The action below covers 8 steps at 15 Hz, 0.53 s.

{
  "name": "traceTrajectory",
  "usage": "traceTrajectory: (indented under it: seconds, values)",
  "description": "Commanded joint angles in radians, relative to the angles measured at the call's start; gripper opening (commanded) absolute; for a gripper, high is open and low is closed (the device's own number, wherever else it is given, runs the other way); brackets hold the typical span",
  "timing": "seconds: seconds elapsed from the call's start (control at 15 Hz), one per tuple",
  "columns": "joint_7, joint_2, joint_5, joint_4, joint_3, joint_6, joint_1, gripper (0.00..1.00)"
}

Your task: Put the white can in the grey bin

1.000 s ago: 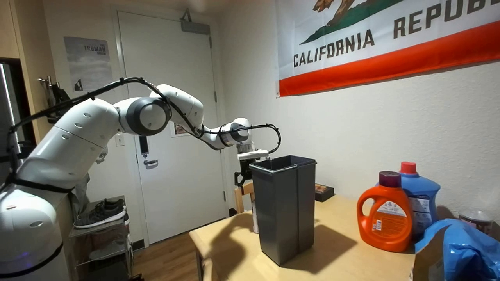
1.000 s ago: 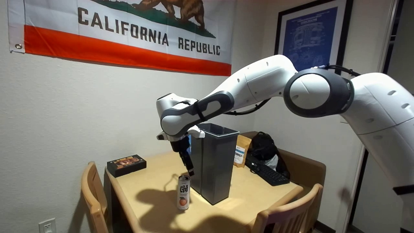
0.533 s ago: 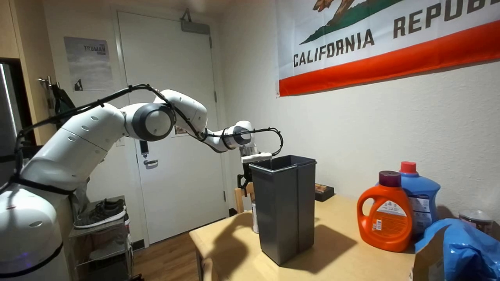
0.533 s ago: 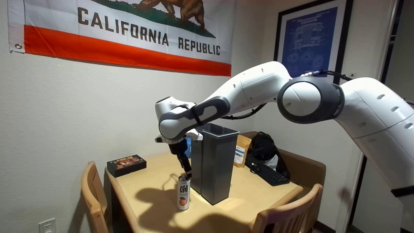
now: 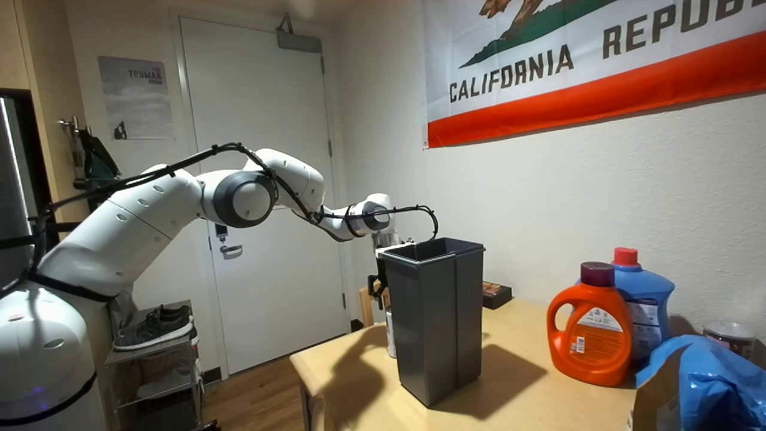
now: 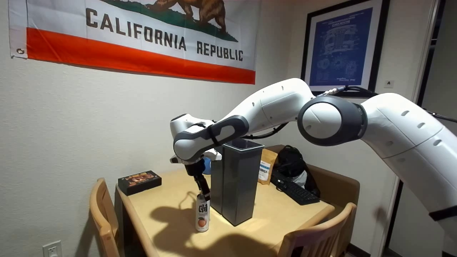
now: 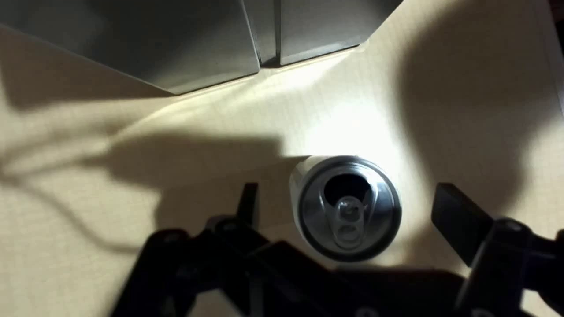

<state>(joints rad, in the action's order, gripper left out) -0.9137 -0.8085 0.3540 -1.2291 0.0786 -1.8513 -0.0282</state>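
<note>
The tall grey bin [image 5: 440,335] stands on the table [image 6: 278,207] with its top wide open. Both exterior views hide its floor, so I cannot tell what is inside. The white can [image 6: 202,214] stands up straight on the table, outside the bin and just beside it. In the wrist view its top is popped open and looks dark inside; I cannot tell if there is drink in it.

The gripper [image 7: 350,211] is spread wide, with one of its fingers [image 7: 460,224] on each side of the can. A bit of table shows between each finger and the can, so it has no hold on it.

A gap of table lies between the can and the bottom of the bin. A table edge shows in a top corner of the wrist view, well apart from the can.

In an exterior view the bin blocks most of the can, and an orange jug [image 5: 589,344] and a blue jug [image 5: 651,293] have their caps on. In an exterior view the can's front shows, and a keyboard [image 6: 298,192] lies near a brown bag [image 6: 269,159].
</note>
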Motion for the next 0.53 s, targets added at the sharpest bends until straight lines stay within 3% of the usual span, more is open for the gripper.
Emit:
traceTrajectory:
  seconds: [0.0,0.27,0.33,0.4,0.47]
  values:
    - [-0.047,-0.046,-0.009,0.051,-0.005,0.008,-0.008,1.0]
    - [-0.044,-0.065,-0.01,0.051,-0.006,0.012,-0.013,1.0]
    - [-0.043,-0.067,-0.011,0.051,-0.006,0.01,-0.013,0.75]
    - [-0.043,-0.067,-0.01,0.05,-0.006,0.008,-0.013,0.74]
    - [-0.042,-0.067,-0.01,0.05,-0.007,0.008,-0.012,0.66]
